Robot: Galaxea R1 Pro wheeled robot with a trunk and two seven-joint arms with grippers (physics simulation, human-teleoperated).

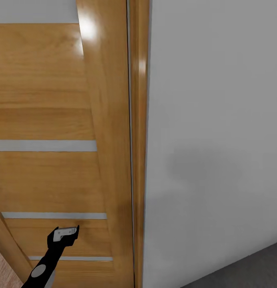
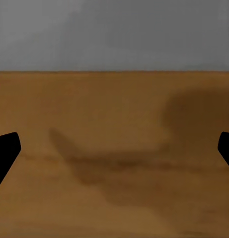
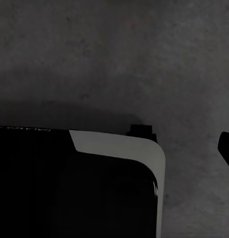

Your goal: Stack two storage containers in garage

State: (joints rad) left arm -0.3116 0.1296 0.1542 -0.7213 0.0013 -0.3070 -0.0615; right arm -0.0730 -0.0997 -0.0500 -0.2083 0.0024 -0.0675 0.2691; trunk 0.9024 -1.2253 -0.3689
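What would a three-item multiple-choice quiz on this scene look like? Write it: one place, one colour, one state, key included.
1. Seen from the head, the plain white-grey wall lies which side of the honey-brown wooden plank door? A left; B right; C above.
2. The rough floor at the wall's foot is: A dark grey; B light wood; C red.
3. The black left gripper is: A shut on a bin; B shut, empty; C open.

B: the wall lies right of the door. A: a dark grey strip meets the wall. C: its fingers sit far apart in the left wrist view.
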